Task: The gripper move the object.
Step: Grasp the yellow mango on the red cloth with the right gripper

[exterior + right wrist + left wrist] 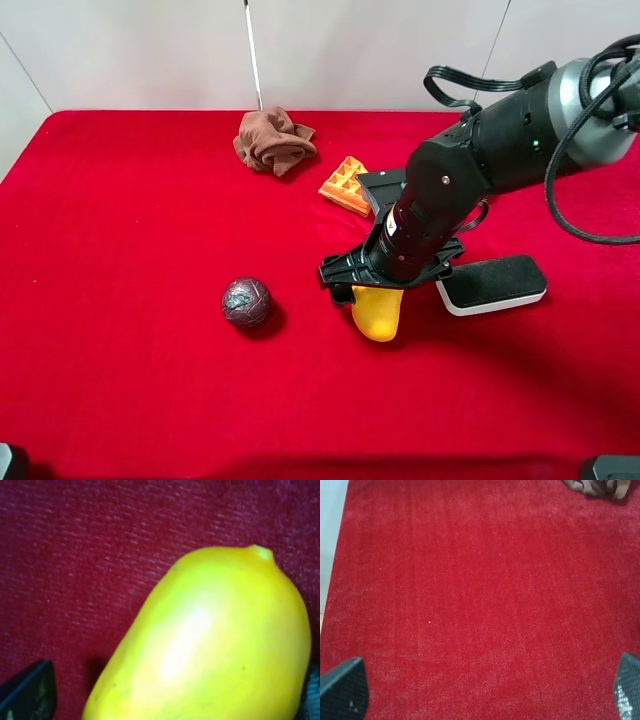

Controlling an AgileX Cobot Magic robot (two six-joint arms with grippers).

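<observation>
On the left, the left gripper [485, 692] hangs over bare red cloth [120, 250] with its jaws wide apart and nothing between them. Moving right, a crumpled brown rag [275, 140] lies at the back, a dark purple ball [247, 302] lies nearer the front, and an orange waffle wedge [345, 185] lies just behind the working arm. Right of centre, the object [378, 312], a glossy yellow mango, lies on the cloth. The right gripper [373, 292] is lowered over it with its jaws apart, one on either side. A strip of cloth shows between the mango and one fingertip [27, 692], so no clamp is made. The mango looks rigid, light and slippery. A hold across its broad middle would probably be safest, since the tapered ends could squirt out. A black-and-white eraser [492, 283] lies just beside it on the right.
</observation>
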